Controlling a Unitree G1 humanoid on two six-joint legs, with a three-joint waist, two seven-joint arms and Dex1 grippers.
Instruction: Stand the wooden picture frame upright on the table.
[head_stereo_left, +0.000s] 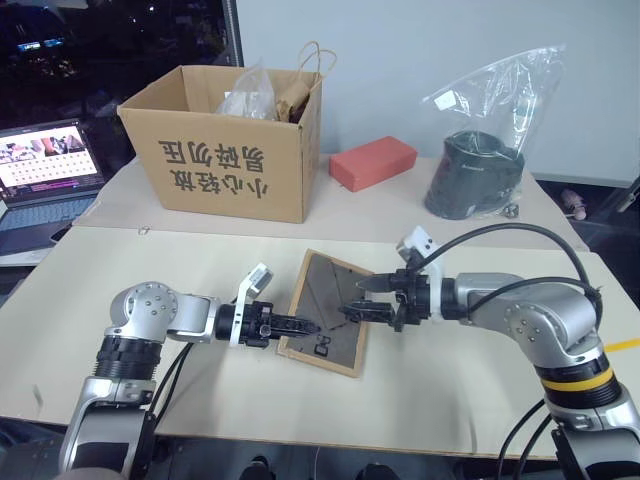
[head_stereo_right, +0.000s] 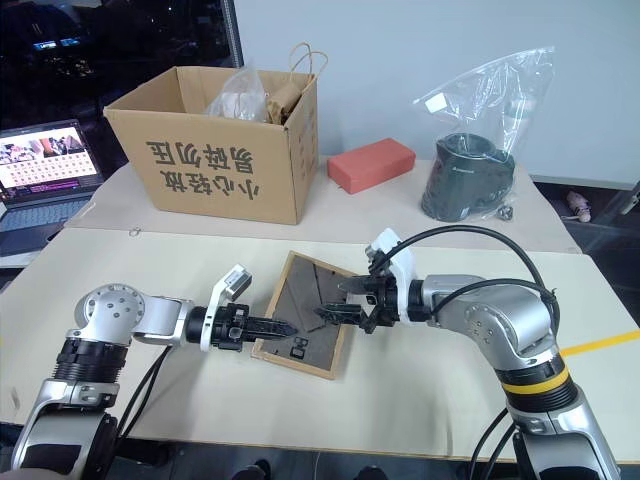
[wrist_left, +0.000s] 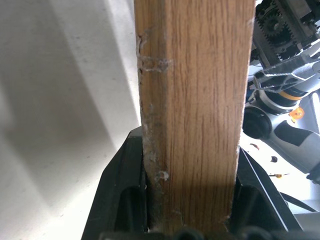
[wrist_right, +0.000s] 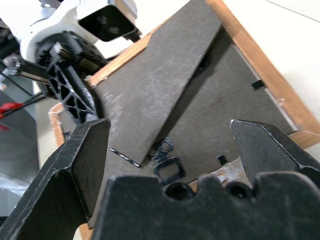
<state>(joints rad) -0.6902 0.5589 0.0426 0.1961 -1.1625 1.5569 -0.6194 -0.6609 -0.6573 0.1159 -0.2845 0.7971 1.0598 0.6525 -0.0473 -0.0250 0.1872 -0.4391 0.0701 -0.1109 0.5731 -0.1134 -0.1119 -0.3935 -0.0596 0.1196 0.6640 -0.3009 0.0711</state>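
Head views, left to right, with every place given relative to the wooden picture frame (head_stereo_left: 326, 312). Far left of the frame and behind it, an open laptop (head_stereo_left: 42, 170) stands at the edge of the scene. Left of the frame, the left arm reaches across the table (head_stereo_left: 120, 270) roughly level, forearm pointing toward the frame's left edge; the left gripper (head_stereo_left: 296, 324) is closed on that edge, and the left wrist view confirms it, the light-wood rail (wrist_left: 192, 115) running up between the two black fingers (wrist_left: 122, 195) with both pressed against it. Behind the frame and to its left sits a cardboard box (head_stereo_left: 228, 150) printed with dark characters, with bags protruding from its open top. The frame itself lies near the middle of the table's front board, dark back panel upward and the fold-out stand (wrist_right: 155, 85) showing on it; whether its gripped side is raised off the table cannot be told. Behind the frame lies a red block (head_stereo_left: 373, 161). Right of the frame, the right arm bends at the elbow and comes in from the right, wrist level; the right gripper (head_stereo_left: 362, 303) hovers over the frame's right half with jaws spread wide, gripping nothing, the back panel visible between its fingers (wrist_right: 82, 160). Behind and right of the frame stands a dark container (head_stereo_left: 472, 176) inside a clear plastic bag
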